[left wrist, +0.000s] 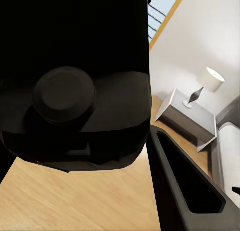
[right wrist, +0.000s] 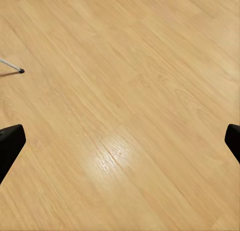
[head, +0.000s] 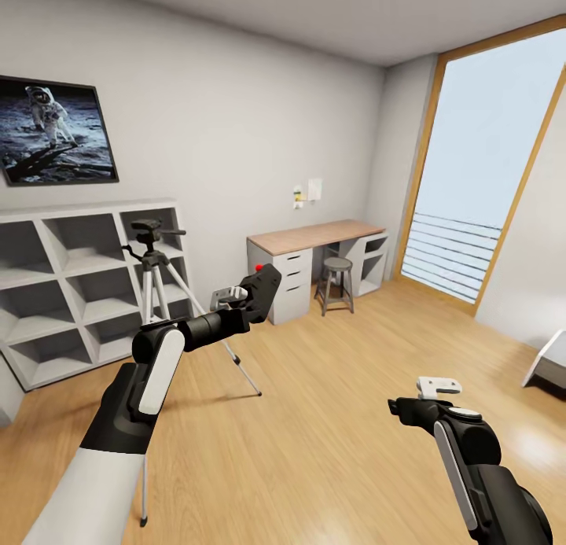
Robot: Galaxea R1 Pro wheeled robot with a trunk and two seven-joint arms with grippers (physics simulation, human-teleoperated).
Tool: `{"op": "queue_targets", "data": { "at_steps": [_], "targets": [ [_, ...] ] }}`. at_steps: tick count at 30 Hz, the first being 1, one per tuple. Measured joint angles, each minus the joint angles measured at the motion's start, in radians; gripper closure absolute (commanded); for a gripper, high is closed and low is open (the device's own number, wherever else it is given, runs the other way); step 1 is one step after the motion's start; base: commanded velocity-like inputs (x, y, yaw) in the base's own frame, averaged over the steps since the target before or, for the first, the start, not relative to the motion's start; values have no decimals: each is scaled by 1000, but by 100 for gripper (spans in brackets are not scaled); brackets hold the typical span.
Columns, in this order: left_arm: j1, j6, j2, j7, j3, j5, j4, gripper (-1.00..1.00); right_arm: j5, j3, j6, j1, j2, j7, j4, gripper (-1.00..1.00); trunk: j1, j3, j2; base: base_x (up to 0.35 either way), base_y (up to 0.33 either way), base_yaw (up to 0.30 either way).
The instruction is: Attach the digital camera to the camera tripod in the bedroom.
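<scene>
Gripping the digital camera [head: 260, 285] beside the camera tripod [head: 155, 281], left hand [head: 250, 287]; right hand [right wrist: 120, 141] spread wide, holding nothing.

Bright daylight from the window [head: 479, 175] glares on the floor [right wrist: 112, 158] (soft shadows).

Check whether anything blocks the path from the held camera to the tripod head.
Nothing visible does. The left tool holds the digital camera in open air beside the camera tripod; its head sits higher and toward the shelves.
</scene>
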Motion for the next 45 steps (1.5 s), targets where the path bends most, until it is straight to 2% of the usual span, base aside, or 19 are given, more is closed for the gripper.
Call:
{"op": "queue_targets", "data": {
  "at_steps": [45],
  "targets": [
    [0, 0, 0, 1, 0, 0, 0, 100, 0, -1, 0, 0, -1, 0, -1, -100, -173, 142, 316, 0, 0, 0]
  ]
}}
